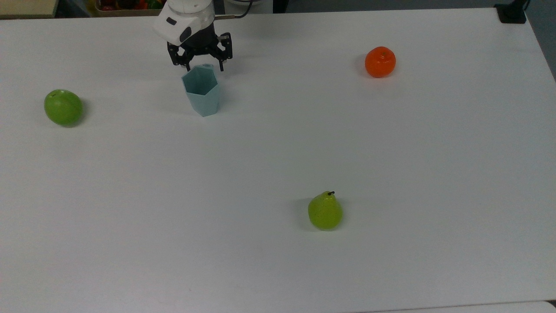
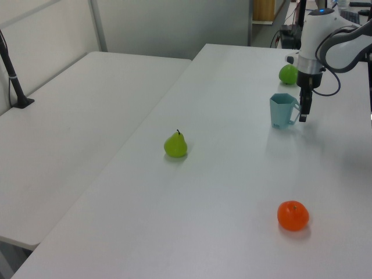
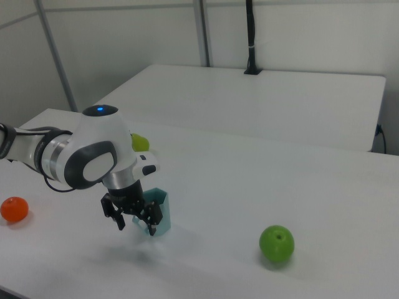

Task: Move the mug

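While the white table (image 1: 278,261) carries everything, the mug serves as the landmark for all places below. One robot arm (image 3: 81,156) reaches down to the mug's handle side, and its claw (image 1: 200,66) hangs just behind the mug in the top view, with its dark fingers (image 1: 187,66) spread apart, one on each side of the handle tab. They seem to straddle the tab without pressing on it, though the left view leaves it hard to say whether a finger (image 2: 303,113) brushes the handle. Nothing is gripped.

One mug (image 1: 201,90) stands upright on the table, pale blue-grey and faceted, its hexagonal mouth facing up. In the left view the mug (image 2: 282,110) has its handle toward the left view's right, next to the claw (image 2: 304,111); in the right view the mug (image 3: 159,213) sits partly behind the claw (image 3: 134,218).

Three fruits lie on the table, one of each kind. One green apple (image 1: 63,107) rests well apart from the mug, toward the top view's left. One orange (image 1: 380,62) lies well apart from the mug, toward the top view's right. One yellow-green pear (image 1: 325,211) stands well apart from the mug, toward the top view's lower right, with its small dark stem up.
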You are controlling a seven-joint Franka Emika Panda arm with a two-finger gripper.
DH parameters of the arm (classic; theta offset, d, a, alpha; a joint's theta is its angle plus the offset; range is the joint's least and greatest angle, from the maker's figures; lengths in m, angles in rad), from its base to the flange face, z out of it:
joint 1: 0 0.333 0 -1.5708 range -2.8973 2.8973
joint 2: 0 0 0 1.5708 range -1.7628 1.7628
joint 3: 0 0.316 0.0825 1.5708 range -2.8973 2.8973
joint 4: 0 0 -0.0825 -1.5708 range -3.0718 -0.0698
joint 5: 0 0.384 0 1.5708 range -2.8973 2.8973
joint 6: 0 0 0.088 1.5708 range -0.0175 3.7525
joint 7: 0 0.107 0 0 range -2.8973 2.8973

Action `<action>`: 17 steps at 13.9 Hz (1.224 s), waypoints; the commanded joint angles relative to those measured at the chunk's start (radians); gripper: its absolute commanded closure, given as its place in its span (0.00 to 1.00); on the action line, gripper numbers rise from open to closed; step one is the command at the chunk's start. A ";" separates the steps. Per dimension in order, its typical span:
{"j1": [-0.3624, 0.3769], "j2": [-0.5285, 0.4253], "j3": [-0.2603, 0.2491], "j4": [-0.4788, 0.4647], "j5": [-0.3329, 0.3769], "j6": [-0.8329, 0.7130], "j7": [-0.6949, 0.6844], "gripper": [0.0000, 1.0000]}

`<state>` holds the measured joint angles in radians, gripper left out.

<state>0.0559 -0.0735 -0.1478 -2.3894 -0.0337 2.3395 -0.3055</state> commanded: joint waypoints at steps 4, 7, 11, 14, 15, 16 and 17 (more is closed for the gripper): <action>0.041 -0.037 0.004 0.322 0.031 -0.472 -0.004 0.00; 0.053 -0.022 0.028 0.557 0.090 -0.662 0.125 0.00; 0.053 -0.015 0.059 0.723 0.115 -0.787 0.390 0.00; 0.053 -0.019 0.057 0.742 0.112 -0.816 0.384 0.00; 0.053 -0.017 0.057 0.742 0.100 -0.809 0.376 0.00; 0.053 -0.014 0.057 0.742 0.097 -0.780 0.355 0.00; 0.053 -0.014 0.054 0.739 0.098 -0.737 0.323 0.00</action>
<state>0.1026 -0.1087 -0.0854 -1.6730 0.0641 1.5538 0.0543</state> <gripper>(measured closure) 0.000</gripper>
